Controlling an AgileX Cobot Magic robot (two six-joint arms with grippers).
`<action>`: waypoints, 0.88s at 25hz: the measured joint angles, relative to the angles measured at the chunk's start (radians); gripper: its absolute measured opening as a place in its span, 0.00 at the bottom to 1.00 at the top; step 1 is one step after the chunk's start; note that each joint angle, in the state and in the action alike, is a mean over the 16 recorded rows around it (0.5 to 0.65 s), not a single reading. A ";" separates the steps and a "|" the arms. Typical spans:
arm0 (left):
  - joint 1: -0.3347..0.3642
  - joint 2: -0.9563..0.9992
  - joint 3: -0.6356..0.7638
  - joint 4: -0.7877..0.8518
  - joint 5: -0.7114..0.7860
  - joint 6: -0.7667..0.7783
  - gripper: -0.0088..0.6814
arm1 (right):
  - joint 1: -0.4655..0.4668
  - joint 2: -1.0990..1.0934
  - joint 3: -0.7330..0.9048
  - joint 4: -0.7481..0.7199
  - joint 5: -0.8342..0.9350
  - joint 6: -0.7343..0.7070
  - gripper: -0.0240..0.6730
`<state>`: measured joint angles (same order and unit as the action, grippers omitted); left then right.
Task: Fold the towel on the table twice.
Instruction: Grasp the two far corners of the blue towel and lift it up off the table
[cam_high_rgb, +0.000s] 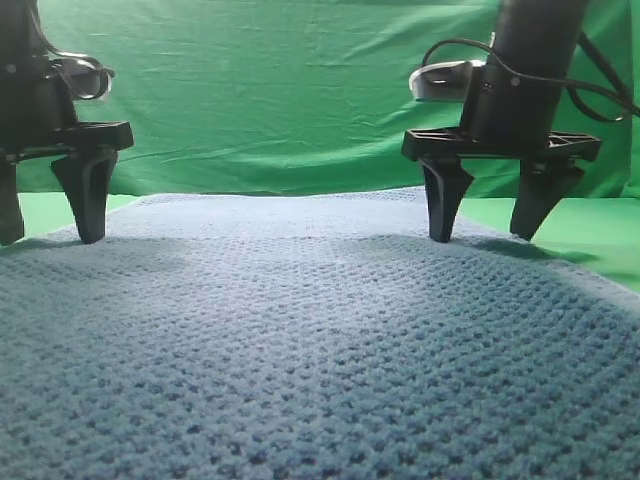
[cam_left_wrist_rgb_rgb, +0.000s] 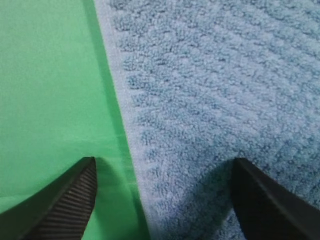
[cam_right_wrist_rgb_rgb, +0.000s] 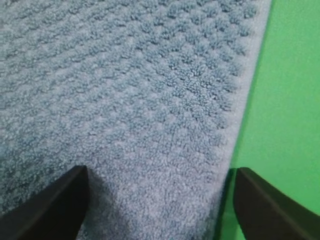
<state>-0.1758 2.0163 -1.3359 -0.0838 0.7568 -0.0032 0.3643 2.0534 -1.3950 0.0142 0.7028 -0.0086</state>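
Waffle-knit towel (cam_high_rgb: 320, 340) fills the foreground of the exterior high view, a blue-grey cloth spread flat across the green table (cam_high_rgb: 590, 235) and running almost from one side of the picture to the other. At its far corners stand the two black grippers, tips down at the cloth. On the left, the left gripper (cam_high_rgb: 45, 235) is spread wide with nothing between its jaws; its wrist camera shows one ribbed finger (cam_left_wrist_rgb_rgb: 65, 210) over bare tabletop and the other over the towel, so the jaws straddle the pale left hem (cam_left_wrist_rgb_rgb: 125, 120). On the right, the right gripper (cam_high_rgb: 482, 235) is likewise wide and holds nothing, one finger (cam_right_wrist_rgb_rgb: 50, 207) above the weave and the other (cam_right_wrist_rgb_rgb: 270, 207) beyond the right hem (cam_right_wrist_rgb_rgb: 245, 105), above the green surface. Whether any fingertip actually touches cloth or table cannot be told. Behind the table hangs a wrinkled green backdrop (cam_high_rgb: 280, 90).
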 joint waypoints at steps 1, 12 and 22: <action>0.000 0.004 -0.003 -0.001 0.005 0.001 0.64 | 0.001 0.002 -0.001 0.000 0.001 0.000 0.78; -0.001 0.035 -0.035 -0.050 0.045 0.038 0.13 | 0.012 0.023 -0.018 0.024 0.008 0.009 0.27; -0.018 -0.007 -0.076 -0.082 0.101 0.039 0.01 | 0.014 0.001 -0.078 0.033 0.078 0.018 0.03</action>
<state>-0.1943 2.0096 -1.4121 -0.1662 0.8578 0.0360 0.3778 2.0547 -1.4728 0.0470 0.7812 0.0097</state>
